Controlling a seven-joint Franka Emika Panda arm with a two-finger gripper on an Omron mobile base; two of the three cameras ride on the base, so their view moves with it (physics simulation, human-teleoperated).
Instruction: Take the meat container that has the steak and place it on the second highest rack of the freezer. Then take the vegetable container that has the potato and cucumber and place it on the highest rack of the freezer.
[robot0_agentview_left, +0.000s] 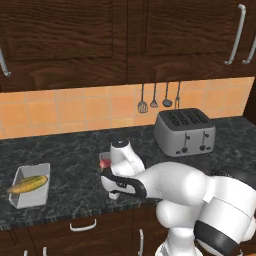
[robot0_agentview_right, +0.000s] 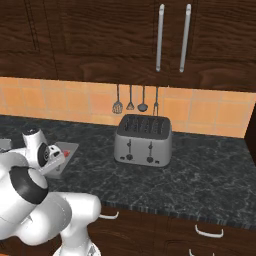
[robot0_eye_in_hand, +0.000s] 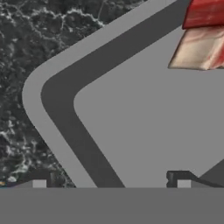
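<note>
- Tool (robot0_eye_in_hand: 111, 183): jaws spread wide, nothing held; one fingertip (robot0_eye_in_hand: 180, 180) over the inside of the meat tray, the other over the counter just outside the tray's rim; pointed down close above the tray.
- Meat tray (robot0_eye_in_hand: 131, 131): grey, rounded corner, raised rim, flat on the dark marbled counter (robot0_agentview_left: 75, 155); seen in the right base view left of the toaster, partly behind the arm.
- Steak (robot0_eye_in_hand: 203, 37): red slab with pale fat streaks, lying inside the meat tray toward its far corner in the hand view; small red patch visible beside the arm's wrist in the left base view.
- Vegetable tray (robot0_agentview_left: 31, 186): grey, on the counter near its front edge, well left of the arm; holds a long yellow-green vegetable (robot0_agentview_left: 27, 184).
- Toaster (robot0_agentview_left: 185, 132): silver, four slots, on the counter to the right, toward the wall.
- Utensils (robot0_agentview_left: 160, 97): four, hanging on the orange tiled wall above the toaster.
- Dark wooden cupboards (robot0_agentview_left: 125, 35) above; drawers below the counter.
</note>
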